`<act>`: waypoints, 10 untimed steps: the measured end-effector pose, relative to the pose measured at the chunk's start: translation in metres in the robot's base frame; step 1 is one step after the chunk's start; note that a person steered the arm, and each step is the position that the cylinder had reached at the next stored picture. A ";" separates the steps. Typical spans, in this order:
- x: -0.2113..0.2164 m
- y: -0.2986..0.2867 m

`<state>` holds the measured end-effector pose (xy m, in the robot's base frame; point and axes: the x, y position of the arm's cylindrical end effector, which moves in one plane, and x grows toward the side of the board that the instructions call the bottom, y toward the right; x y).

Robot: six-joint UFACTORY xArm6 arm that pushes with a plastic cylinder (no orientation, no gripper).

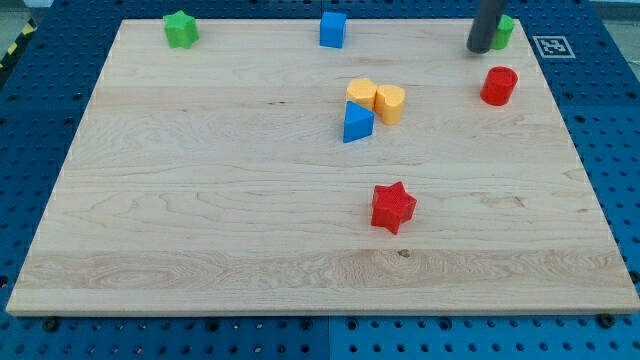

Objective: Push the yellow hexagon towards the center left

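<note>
A yellow hexagon (361, 94) lies on the wooden board (200, 200) right of centre in the upper half. It touches a yellow cylinder-like block (390, 103) on its right and a blue triangle (357, 122) below it. My tip (479, 48) is at the view's top right, well right of and above the hexagon, apart from it. It stands just left of a green block (503, 30), which the rod partly hides.
A green star (181, 29) sits at the top left, a blue cube (332, 29) at the top centre, a red cylinder (498, 86) at the right and a red star (393, 207) below centre. A marker tag (553, 45) lies off the board's top right corner.
</note>
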<state>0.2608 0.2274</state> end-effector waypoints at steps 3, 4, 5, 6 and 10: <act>0.013 0.001; 0.042 -0.013; 0.065 -0.069; 0.084 -0.123; 0.103 -0.275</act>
<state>0.3636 -0.0472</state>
